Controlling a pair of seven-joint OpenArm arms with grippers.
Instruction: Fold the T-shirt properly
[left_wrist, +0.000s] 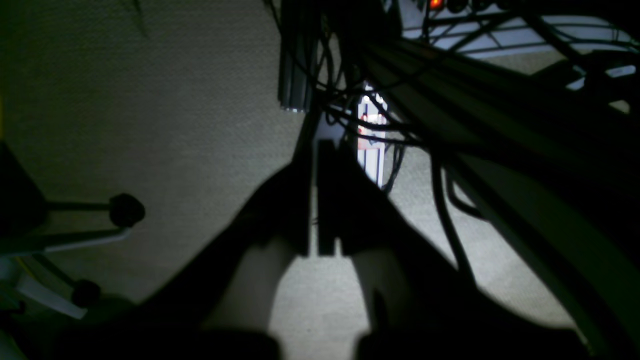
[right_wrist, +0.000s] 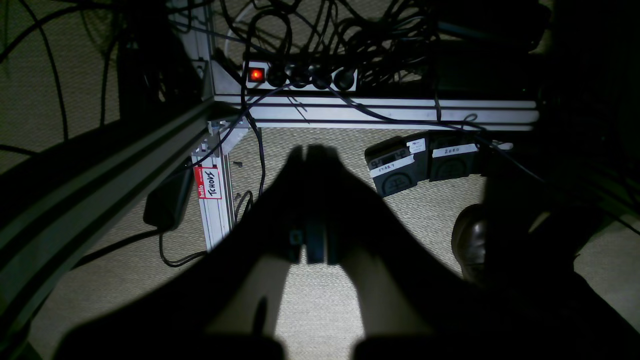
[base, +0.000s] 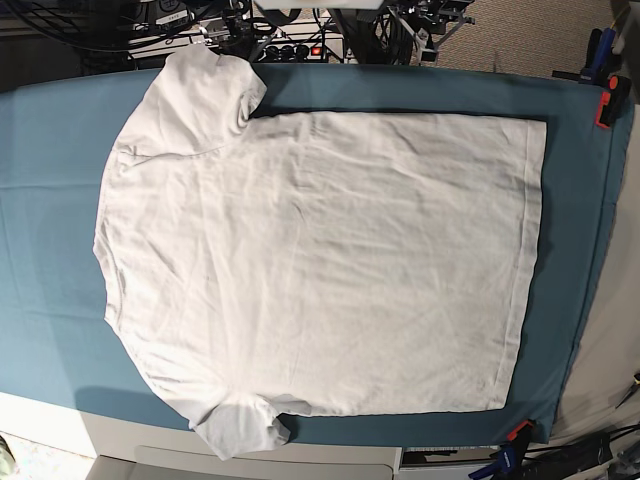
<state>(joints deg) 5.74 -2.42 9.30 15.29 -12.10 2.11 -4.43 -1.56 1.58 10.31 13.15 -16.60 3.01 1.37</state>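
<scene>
The white T-shirt (base: 320, 270) lies spread out flat on a teal cloth (base: 50, 250) that covers the desk (base: 60, 425). Its collar end is toward the left side of the base view and its bottom hem runs down the right side. One short sleeve (base: 205, 90) sticks out at the top left, and the other sleeve (base: 240, 430) hangs a little over the near edge of the cloth. The shirt is soft and wrinkly. Red clips (base: 607, 100) hold the cloth at the right corners. No arm shows over the desk. The left fingers (left_wrist: 315, 200) are pressed close together with nothing between them, dark against a pale carpet (left_wrist: 150, 100). The right fingers (right_wrist: 312, 200) are also closed tight and hold nothing. Past them are a silver metal frame (right_wrist: 375, 110), a power strip (right_wrist: 300, 75) with a glowing red switch, many black cables (right_wrist: 325, 30) and two small black boxes (right_wrist: 420, 165) with white labels.
</scene>
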